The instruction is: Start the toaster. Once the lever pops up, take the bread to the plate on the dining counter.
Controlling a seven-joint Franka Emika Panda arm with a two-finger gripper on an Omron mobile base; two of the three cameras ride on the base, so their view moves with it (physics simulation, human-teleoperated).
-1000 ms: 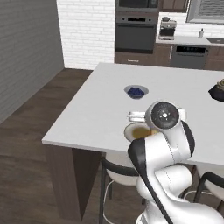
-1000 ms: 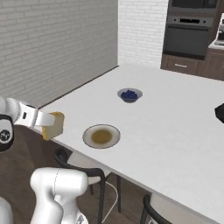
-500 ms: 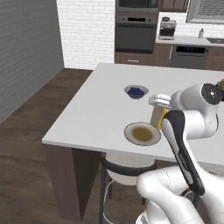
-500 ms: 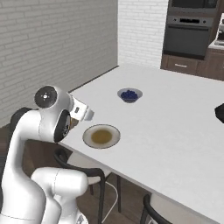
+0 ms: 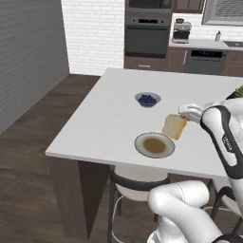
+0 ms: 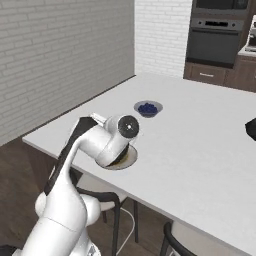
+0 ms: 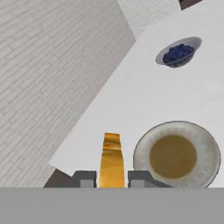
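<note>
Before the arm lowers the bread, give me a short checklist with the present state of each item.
1. Bread held in the gripper: ok, slice sits between the fingertips.
2. Plate on the dining counter: ok.
3. Plate free of other food: ok.
4. Bread above the plate: not ok, it hangs beside the rim in the hand view.
5. Bowl of blueberries clear of the path: ok, apart from the plate.
6. Bread toasted: cannot tell.

Flat, even render lighting everywhere, no glare; soft shadow under the dining counter, textures kinda low-res.
</note>
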